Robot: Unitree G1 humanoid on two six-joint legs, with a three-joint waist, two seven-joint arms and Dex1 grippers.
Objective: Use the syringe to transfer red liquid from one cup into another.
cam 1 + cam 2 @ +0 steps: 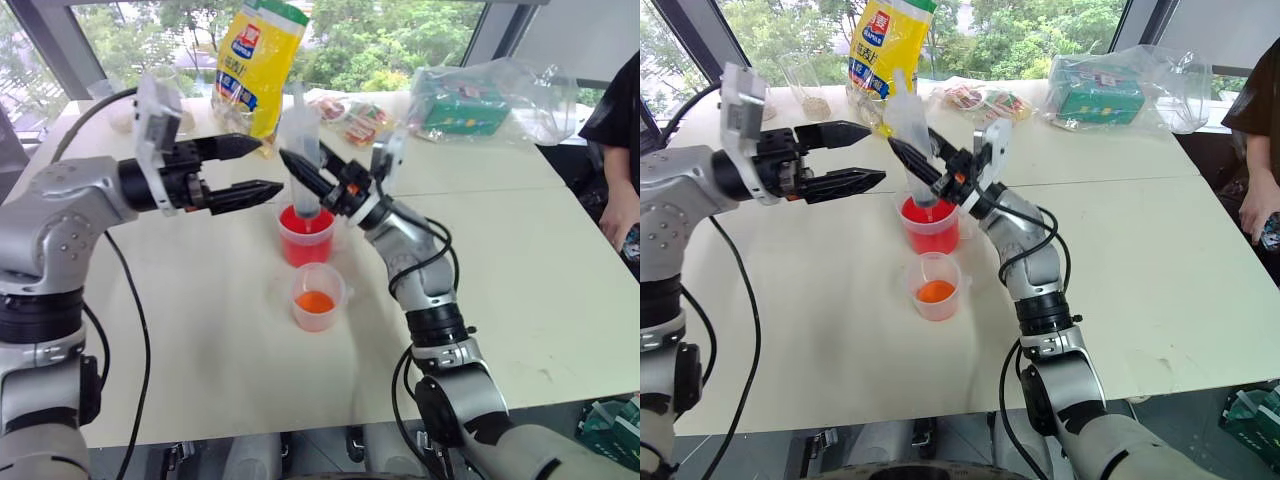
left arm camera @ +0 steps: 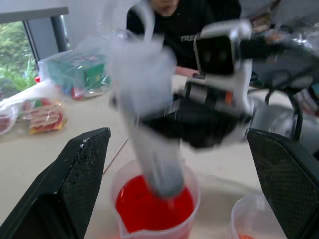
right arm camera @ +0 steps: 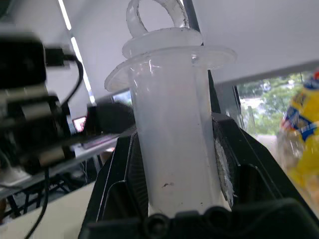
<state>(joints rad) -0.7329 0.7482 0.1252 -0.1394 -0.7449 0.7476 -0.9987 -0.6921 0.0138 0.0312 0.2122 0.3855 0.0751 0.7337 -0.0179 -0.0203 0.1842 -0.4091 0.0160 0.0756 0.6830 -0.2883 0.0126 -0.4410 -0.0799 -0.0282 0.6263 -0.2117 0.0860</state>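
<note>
Above the larger clear plastic cup of bright red liquid (image 1: 305,236), the large clear plastic syringe (image 1: 303,150) stands nearly upright, its long axis running from the ringed plunger top down to the tip, which sits inside the cup's mouth at or just over the red surface; whether it is dipped in I cannot tell. The right claw (image 1: 300,172) pinches the barrel about midway, its black fingers pressed against both sides, as the right wrist view shows plainly. The plunger looks pushed fully home, so the barrel seems empty and the draw not yet made.

To the left of the syringe, at the height of its upper barrel, the left claw (image 1: 262,168) hangs level with its fingers spread wide and empty, pointing straight at the barrel. It is the free one, and near enough to reach the plunger ring above; my guess is the coming move turns on that claw rising to the ring and pulling along the syringe's axis.

Just in front of the red cup, on the pale tabletop (image 1: 520,270), stands the smaller clear plastic cup (image 1: 318,296) holding a shallow orange-red layer.
</note>
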